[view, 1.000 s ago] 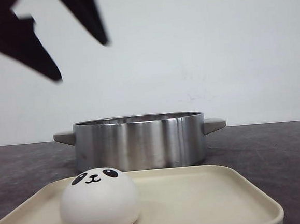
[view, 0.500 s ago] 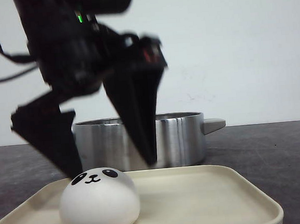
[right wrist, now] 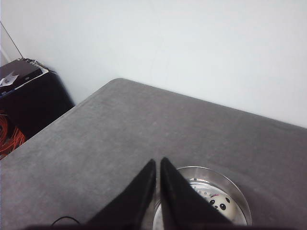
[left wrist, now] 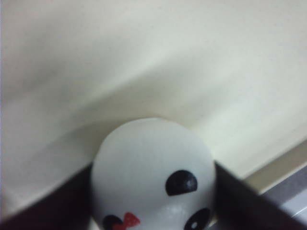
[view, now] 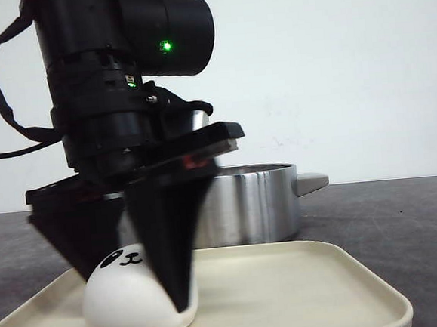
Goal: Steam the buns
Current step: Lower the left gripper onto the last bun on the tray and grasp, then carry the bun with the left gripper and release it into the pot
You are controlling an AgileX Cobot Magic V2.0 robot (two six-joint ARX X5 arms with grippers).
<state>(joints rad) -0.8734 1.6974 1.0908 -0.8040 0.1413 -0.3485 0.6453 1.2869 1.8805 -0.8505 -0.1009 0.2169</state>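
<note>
Round white panda-face bun (view: 131,307) seated on cream rectangular plastic tray (view: 304,285), near its left front. Black left gripper (view: 132,272) lowered over bun, fingers spread either side; firm clamping cannot be told. Brushed steel pot (view: 252,202) behind tray, one bun glimpsed inside. Right gripper (right wrist: 158,165) held aloft, fingers closed together, empty.

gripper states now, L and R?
Left gripper: open, fingers straddling the bun on the tray, not clamped yet.
Right gripper: shut, empty, above the pot.

One panda bun (view: 128,311) on one cream tray (view: 304,293), one steel pot (view: 256,202), two hands.
</note>
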